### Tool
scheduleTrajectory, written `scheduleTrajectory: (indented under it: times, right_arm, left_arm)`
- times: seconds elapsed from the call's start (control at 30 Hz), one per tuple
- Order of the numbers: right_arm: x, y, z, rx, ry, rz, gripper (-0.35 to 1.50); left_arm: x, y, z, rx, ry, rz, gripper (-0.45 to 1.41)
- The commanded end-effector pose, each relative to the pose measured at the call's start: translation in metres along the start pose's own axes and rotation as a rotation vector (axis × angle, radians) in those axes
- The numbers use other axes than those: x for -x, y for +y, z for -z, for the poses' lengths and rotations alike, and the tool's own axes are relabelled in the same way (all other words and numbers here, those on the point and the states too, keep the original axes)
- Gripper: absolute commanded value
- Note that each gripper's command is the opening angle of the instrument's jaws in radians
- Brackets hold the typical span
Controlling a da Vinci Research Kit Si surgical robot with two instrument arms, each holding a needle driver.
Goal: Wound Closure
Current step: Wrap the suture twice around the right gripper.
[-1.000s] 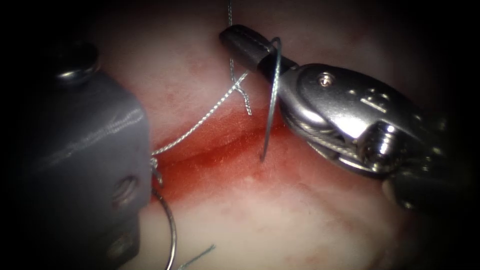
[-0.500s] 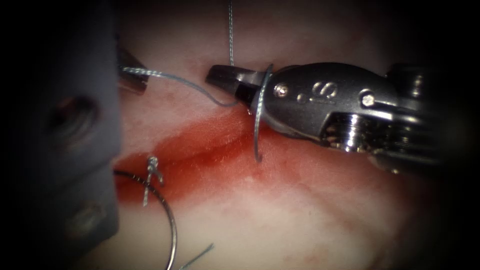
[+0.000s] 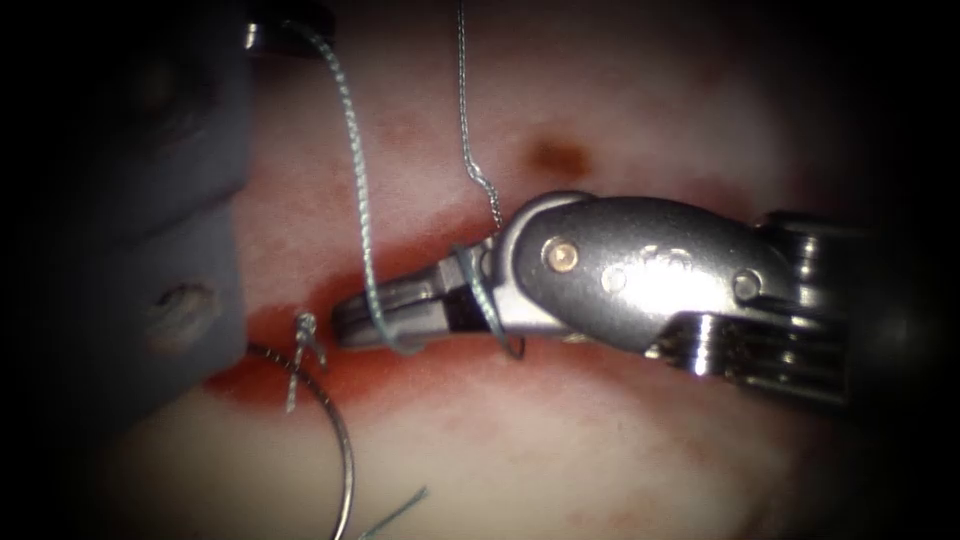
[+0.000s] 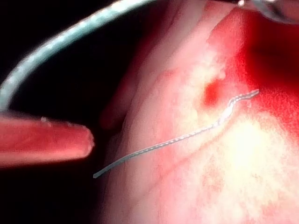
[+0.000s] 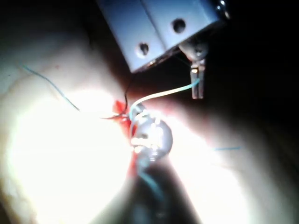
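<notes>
My right tool lies over the red cut in the tissue, jaws pointing left and shut, with a loop of thread around them near their base. The loop's short visible arc hangs below the jaws. The blue-grey thread comes down from my left tool, which is shut on it at the far left, and wraps around the right jaws. The right wrist view shows the left tool holding this thread above the right tool.
A knot with short cut ends sits at the cut's left end. A thin dark arc curves below it, beside a loose thread end. Another strand runs up from the right tool. The left arm's grey body stands at left.
The right tool swung down and left onto the cut. The left tool carried the thread up and away, and the thread now wraps around the right jaws.
</notes>
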Motion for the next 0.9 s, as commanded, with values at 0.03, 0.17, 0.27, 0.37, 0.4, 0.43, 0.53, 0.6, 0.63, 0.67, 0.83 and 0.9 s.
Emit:
scheduleTrajectory:
  times: [0.03,0.17,0.27,0.37,0.4,0.43,0.53,0.6,0.63,0.67,0.83,0.9]
  right_arm:
    - [-0.0007,0.0002,-0.0025,-0.044,0.063,-0.035,-0.35]
    - [-0.0004,-0.0004,-0.0050,-0.132,0.178,-0.111,-0.35]
    - [-0.0008,-0.0005,-0.0062,-0.169,0.314,-0.181,-0.35]
    - [-0.0012,-0.0002,-0.0058,-0.184,0.410,-0.231,-0.35]
    - [-0.0012,-0.0002,-0.0054,-0.174,0.419,-0.241,-0.35]
    - [-0.0011,-0.0001,-0.0046,-0.165,0.423,-0.244,-0.35]
    - [-0.0010,-0.0001,-0.0026,-0.146,0.456,-0.253,-0.35]
    - [-0.0009,0.0000,-0.0015,-0.139,0.492,-0.258,-0.35]
    - [-0.0008,0.0000,-0.0010,-0.132,0.507,-0.268,-0.35]
    - [-0.0007,0.0000,-0.0004,-0.126,0.528,-0.278,-0.35]
    - [0.0000,0.0007,0.0022,-0.007,0.601,-0.312,-0.35]
    - [0.0001,0.0011,0.0029,0.047,0.641,-0.320,-0.35]
  left_arm:
    - [0.0004,0.0011,-0.0003,0.009,-0.001,0.008,-0.45]
    - [0.0001,0.0012,-0.0010,0.009,-0.007,0.015,-0.45]
    - [-0.0005,0.0014,-0.0015,0.010,0.009,0.002,-0.45]
    - [-0.0018,0.0015,-0.0020,0.011,0.050,-0.015,-0.45]
    - [-0.0023,0.0015,-0.0022,0.009,0.068,-0.019,-0.45]
    - [-0.0033,0.0014,-0.0028,-0.001,0.102,-0.030,-0.45]
    - [-0.0048,0.0007,-0.0039,-0.039,0.157,-0.036,-0.45]
    - [-0.0055,0.0000,-0.0047,-0.063,0.181,-0.039,-0.45]
    - [-0.0058,-0.0004,-0.0052,-0.085,0.200,-0.038,-0.45]
    - [-0.0061,-0.0008,-0.0055,-0.099,0.213,-0.037,-0.45]
    - [-0.0069,-0.0031,-0.0062,-0.202,0.270,-0.015,-0.45]
    - [-0.0072,-0.0040,-0.0063,-0.238,0.292,-0.003,-0.45]
